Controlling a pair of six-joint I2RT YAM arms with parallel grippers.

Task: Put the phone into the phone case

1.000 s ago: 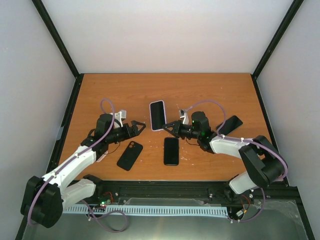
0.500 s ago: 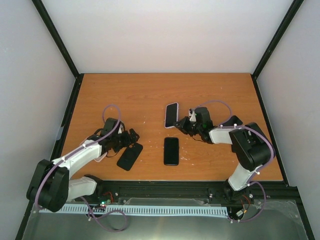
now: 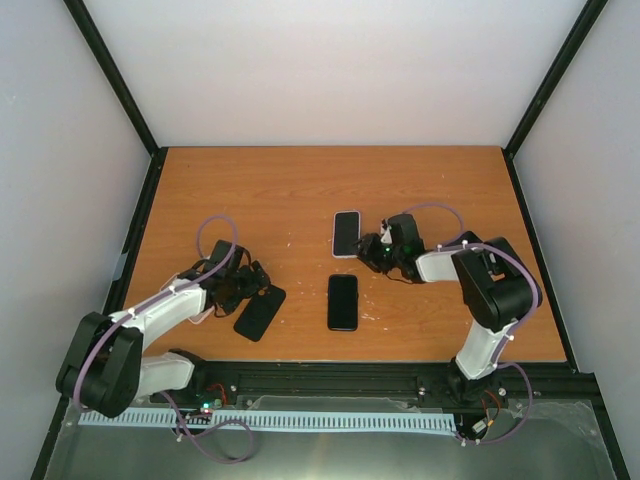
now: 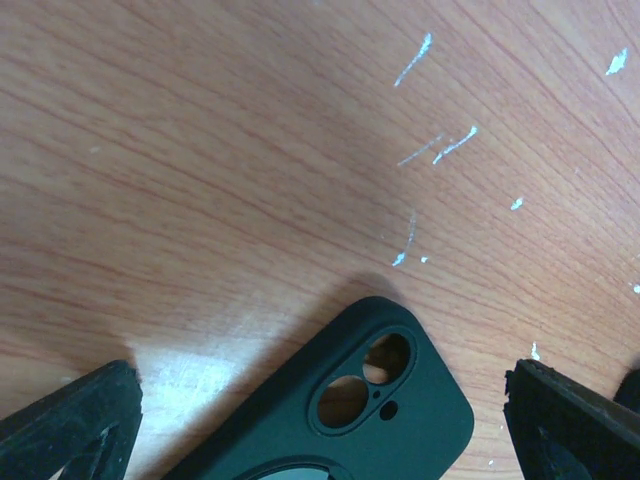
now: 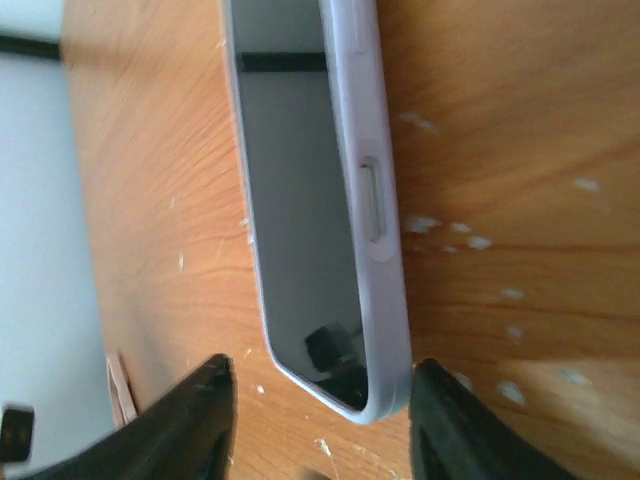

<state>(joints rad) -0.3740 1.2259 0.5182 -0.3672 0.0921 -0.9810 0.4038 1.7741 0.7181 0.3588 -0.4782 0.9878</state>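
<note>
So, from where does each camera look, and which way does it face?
Top external: above and behind the bases, looking down on the orange-brown wooden table; left arm and right arm show.
Left wrist: close above the dark green phone case; left gripper's black fingertips flank it.
Right wrist: low, along the lilac-edged phone; right gripper's fingertips below.
Shared: top view shows both too.
</note>
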